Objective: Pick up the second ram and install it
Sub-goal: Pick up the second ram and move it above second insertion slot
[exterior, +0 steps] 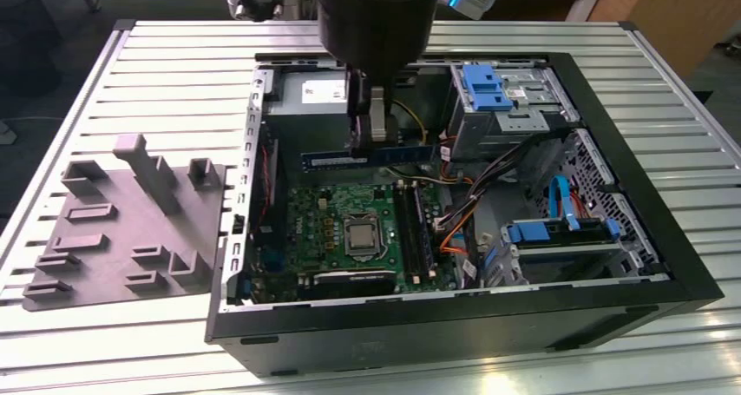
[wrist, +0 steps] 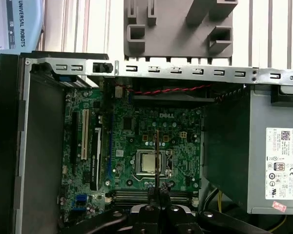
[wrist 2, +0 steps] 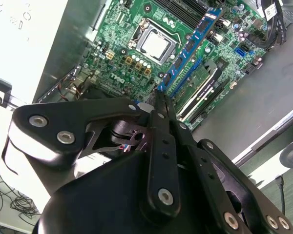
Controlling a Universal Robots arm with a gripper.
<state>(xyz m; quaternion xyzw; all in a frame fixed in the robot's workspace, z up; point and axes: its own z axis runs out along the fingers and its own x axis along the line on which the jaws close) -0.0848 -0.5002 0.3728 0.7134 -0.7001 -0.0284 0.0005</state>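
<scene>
Ram (wrist: 157, 146) edge-on in end effector (wrist: 157, 191)

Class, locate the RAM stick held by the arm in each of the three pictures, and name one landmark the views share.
Exterior view: the second ram is held level in the fingers over the open case.
Second wrist view: the second ram runs out from the fingers, beside the processor.
First wrist view: the second ram is a thin edge-on line in front of the processor.
Shared landmark: the silver processor.
</scene>
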